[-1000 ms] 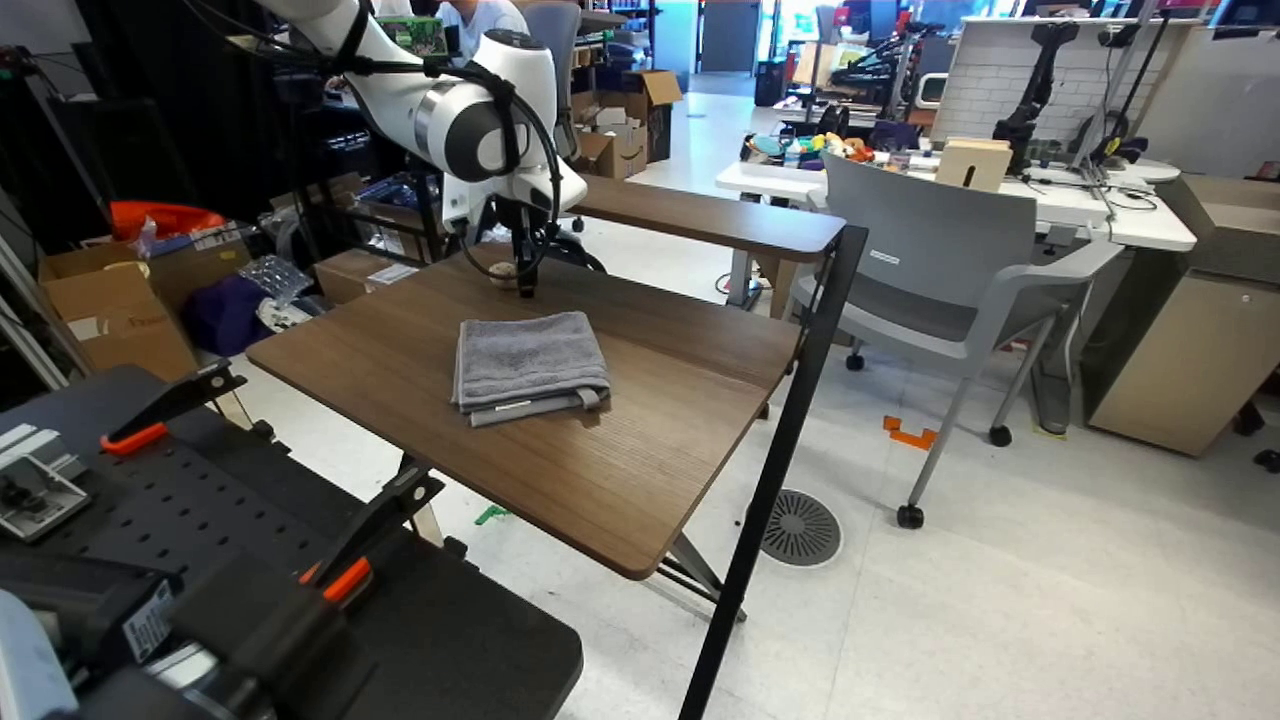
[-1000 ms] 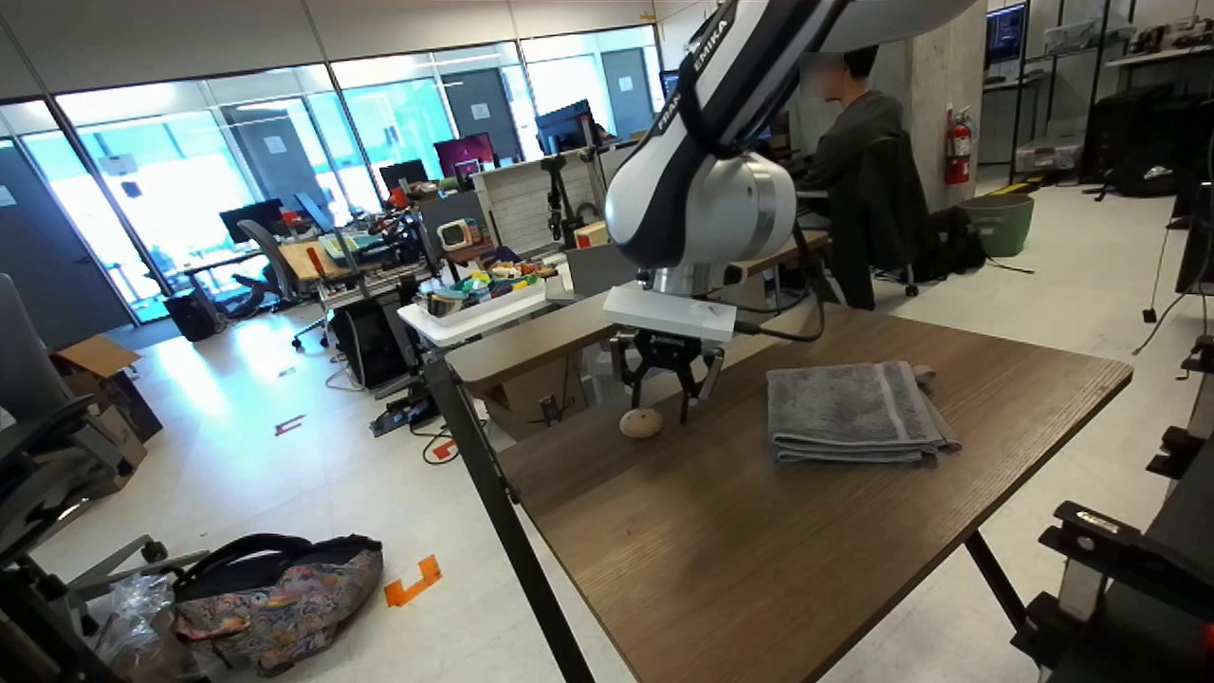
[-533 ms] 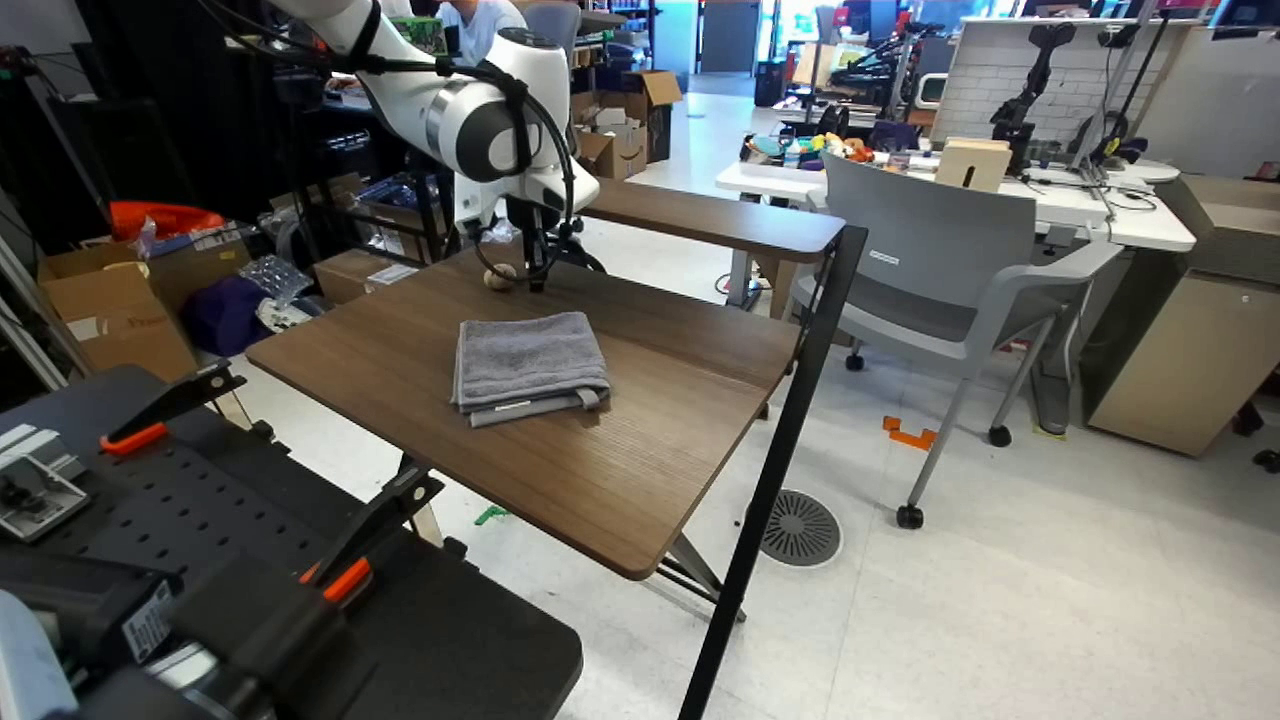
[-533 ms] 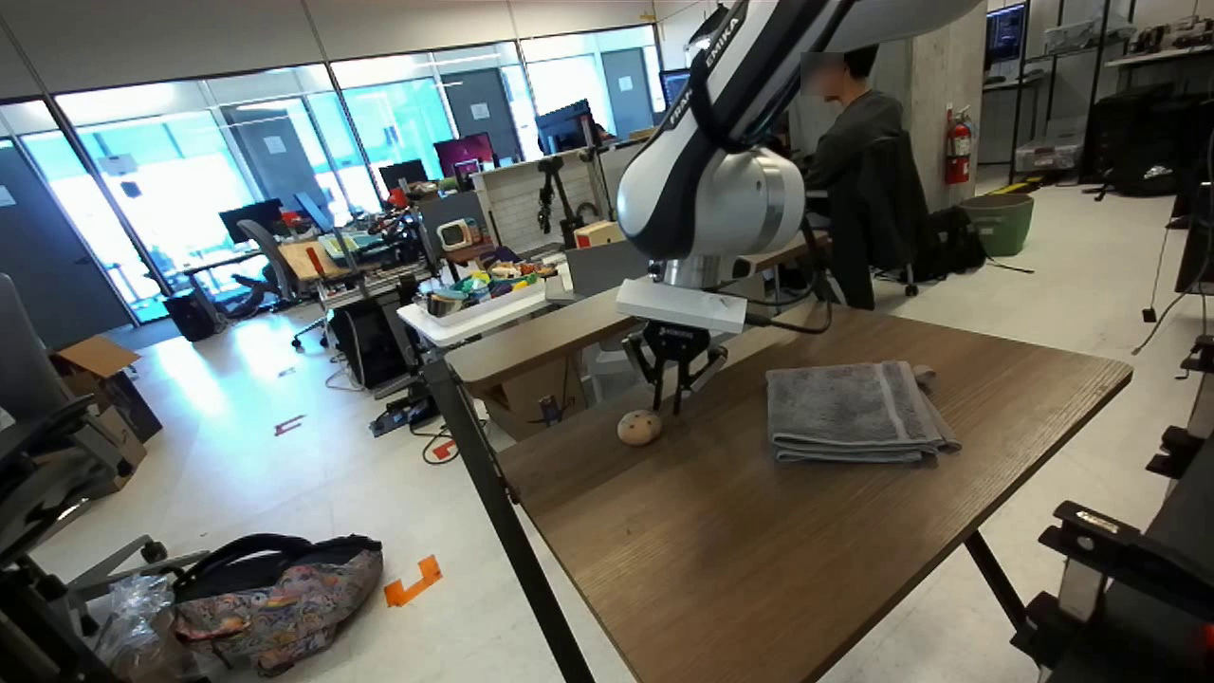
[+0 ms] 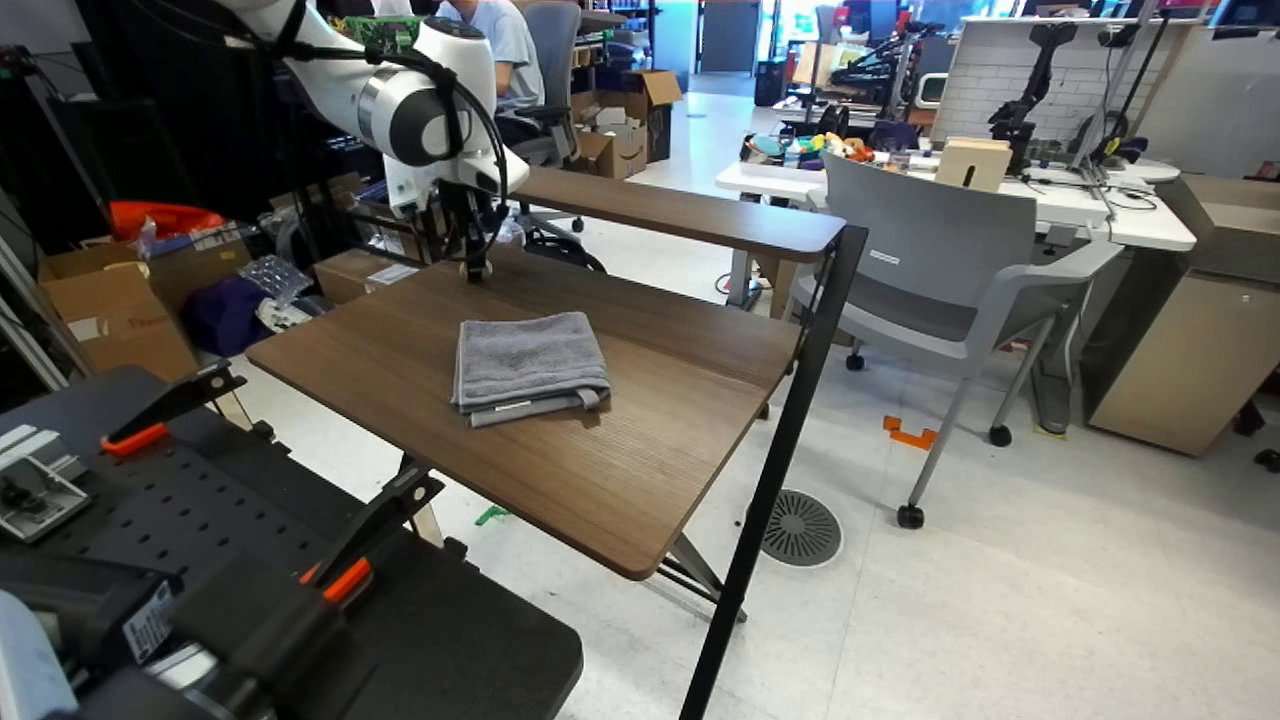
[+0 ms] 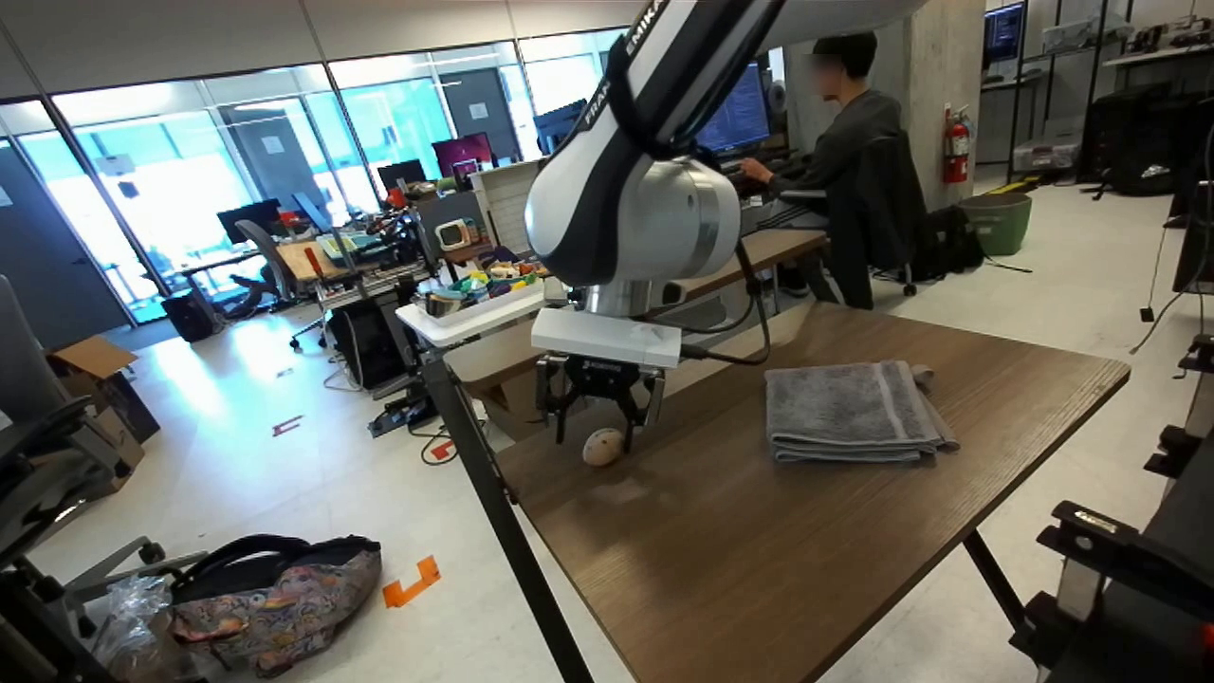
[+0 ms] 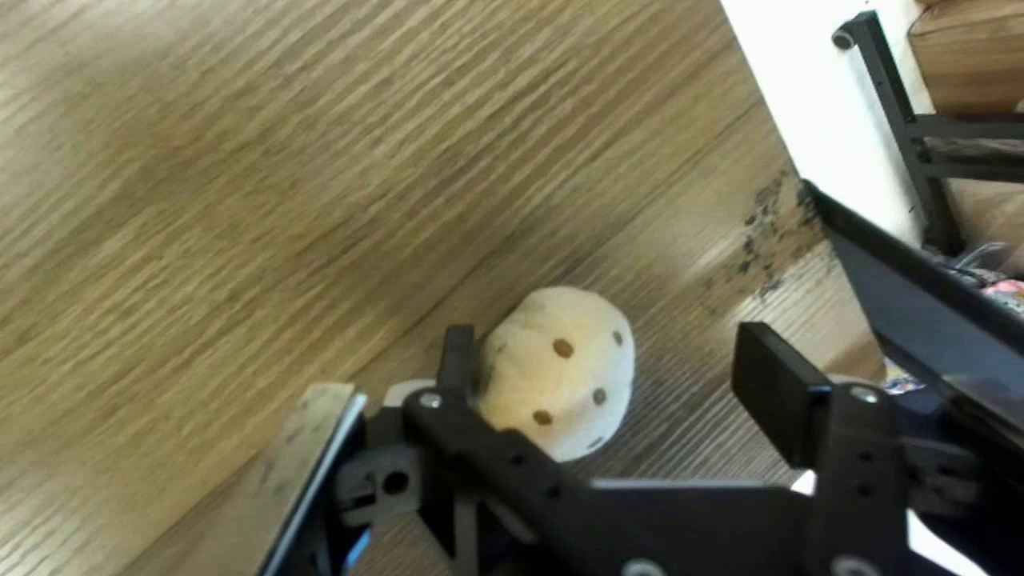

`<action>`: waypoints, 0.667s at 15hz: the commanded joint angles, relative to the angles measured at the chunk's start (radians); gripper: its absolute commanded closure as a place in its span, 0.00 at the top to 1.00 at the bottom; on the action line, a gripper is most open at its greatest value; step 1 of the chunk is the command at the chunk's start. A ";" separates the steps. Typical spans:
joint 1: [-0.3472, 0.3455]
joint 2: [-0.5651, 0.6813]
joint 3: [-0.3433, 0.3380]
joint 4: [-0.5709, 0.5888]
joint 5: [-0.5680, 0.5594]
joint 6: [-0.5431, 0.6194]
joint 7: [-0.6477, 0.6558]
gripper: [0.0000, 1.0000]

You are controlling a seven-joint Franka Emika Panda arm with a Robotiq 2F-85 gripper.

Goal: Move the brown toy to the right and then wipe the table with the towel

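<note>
Treat the table [image 6: 797, 550] as the guide for height: keep any travel low over it and clear of its edges. Leave the towel [image 6: 844, 413] folded on it, well apart from the work, likely for later. Read the gripper [image 7: 608, 356] as spread wide and holding nothing, standing low astride the brown toy [image 7: 560, 372], apparently resting near a corner of the table, rounded and probably quick to roll if nudged. Before squeezing, shift sideways to centre: note in the wrist view a broad gap at one of the fingers [image 7: 772, 384] and almost none at its opposite, with touch impossible to confirm. Close slowly and evenly, then carry gently to the right
</note>
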 commanded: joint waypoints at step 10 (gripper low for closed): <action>-0.105 0.030 -0.021 0.062 0.022 -0.069 -0.105 1.00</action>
